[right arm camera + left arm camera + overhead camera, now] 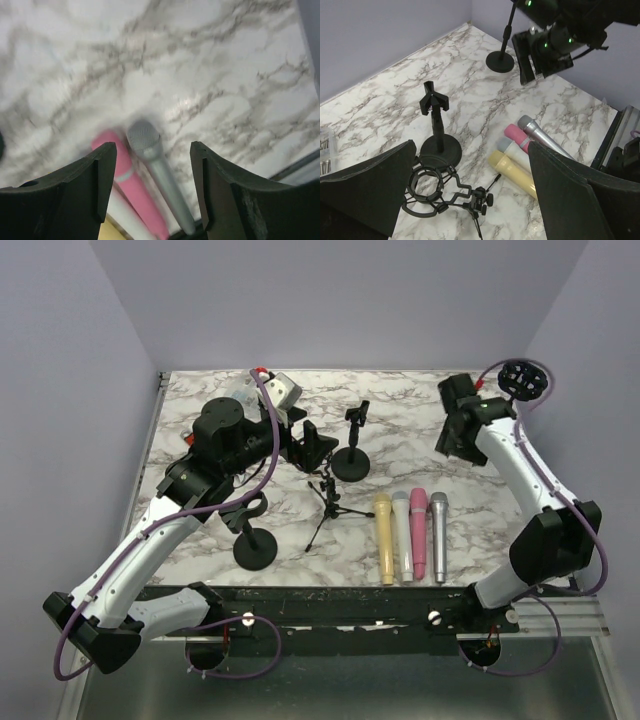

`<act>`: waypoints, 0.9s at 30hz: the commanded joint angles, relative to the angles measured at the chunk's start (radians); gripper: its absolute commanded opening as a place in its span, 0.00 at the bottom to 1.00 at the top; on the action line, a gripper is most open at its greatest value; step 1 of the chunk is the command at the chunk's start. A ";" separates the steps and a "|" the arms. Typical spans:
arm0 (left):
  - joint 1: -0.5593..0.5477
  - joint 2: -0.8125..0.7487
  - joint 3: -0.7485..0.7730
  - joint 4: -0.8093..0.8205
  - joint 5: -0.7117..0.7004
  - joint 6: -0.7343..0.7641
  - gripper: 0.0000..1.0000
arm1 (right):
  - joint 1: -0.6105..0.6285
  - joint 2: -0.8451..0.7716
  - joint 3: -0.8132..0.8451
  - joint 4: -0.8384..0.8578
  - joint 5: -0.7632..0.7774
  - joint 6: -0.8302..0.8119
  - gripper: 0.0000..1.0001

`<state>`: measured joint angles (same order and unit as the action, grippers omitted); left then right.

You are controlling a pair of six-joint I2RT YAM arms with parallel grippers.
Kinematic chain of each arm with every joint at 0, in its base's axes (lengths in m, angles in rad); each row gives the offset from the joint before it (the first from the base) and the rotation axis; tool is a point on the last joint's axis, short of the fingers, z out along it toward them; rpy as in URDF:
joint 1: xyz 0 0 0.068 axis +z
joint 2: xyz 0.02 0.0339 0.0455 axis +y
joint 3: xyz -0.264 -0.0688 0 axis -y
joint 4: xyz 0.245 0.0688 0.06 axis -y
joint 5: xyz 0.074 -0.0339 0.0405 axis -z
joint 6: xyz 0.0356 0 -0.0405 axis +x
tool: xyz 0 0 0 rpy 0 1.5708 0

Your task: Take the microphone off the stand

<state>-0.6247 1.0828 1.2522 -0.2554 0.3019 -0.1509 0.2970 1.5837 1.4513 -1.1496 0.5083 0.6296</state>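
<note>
four microphones (419,530) are lying in a row on the table (400,410), off the stands (350,465). left wrist alone is showing the shock mount (424,190) up close. left gripper (318,446) and right gripper (152,147) are hanging spread, empty.

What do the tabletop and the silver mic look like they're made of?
Tabletop: marble pattern, white with grey veins and a faint sheen. It could be real stone or a printed laminate; I cannot tell which. Silver mic: mesh head and smooth satin grey body look metallic, though it may be painted plastic.
</note>
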 commanded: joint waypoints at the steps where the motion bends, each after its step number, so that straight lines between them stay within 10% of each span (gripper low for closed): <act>1: -0.017 -0.024 -0.009 0.021 0.007 0.000 0.99 | -0.148 -0.060 0.095 0.288 -0.013 -0.069 0.67; 18: -0.042 -0.007 -0.008 0.018 0.011 0.002 0.99 | -0.410 -0.014 0.398 0.654 -0.133 -0.230 1.00; 27: -0.046 0.001 -0.005 0.018 0.020 0.001 0.99 | -0.534 0.135 0.576 0.612 -0.452 -0.319 0.97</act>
<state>-0.6632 1.0794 1.2518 -0.2546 0.3019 -0.1505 -0.2131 1.6394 1.9610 -0.5175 0.2325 0.3794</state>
